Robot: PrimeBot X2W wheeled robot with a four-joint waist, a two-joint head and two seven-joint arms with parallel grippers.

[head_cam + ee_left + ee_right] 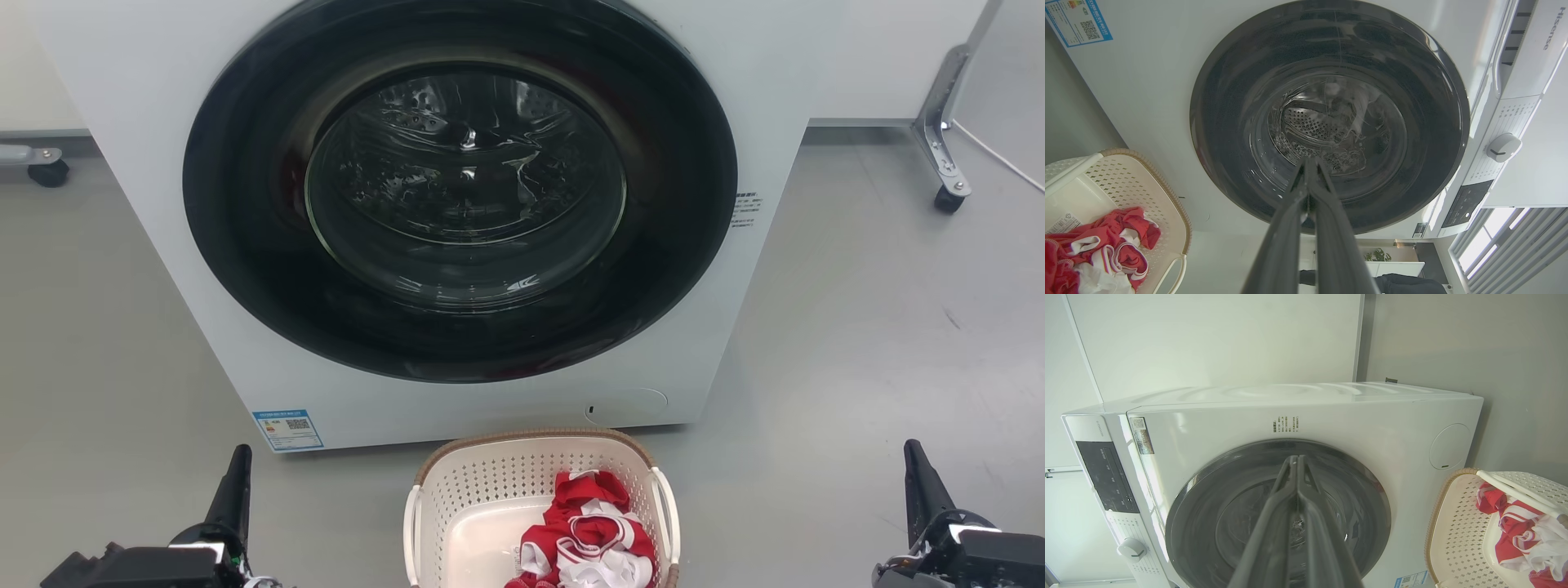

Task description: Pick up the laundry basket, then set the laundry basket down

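Observation:
The laundry basket (490, 482) is cream-white perforated plastic with a brown woven-look rim and white loop handles. It sits on the floor at the bottom centre of the head view, just in front of the washer, with red and white clothes (592, 535) inside. The basket's wall also appears in the left wrist view (1133, 179) and the right wrist view (1453, 522). My left gripper (237, 474) is at the lower left, well left of the basket, shut and holding nothing. At the lower right my right gripper (916, 469) stands far to the right of the basket, shut and holding nothing too.
A white front-loading washer (163, 204) with a large dark round door (461, 188) stands right behind the basket. A wheeled metal leg (939, 139) is at the back right and a caster (47, 171) at the back left. Grey floor (857, 343) lies open on both sides.

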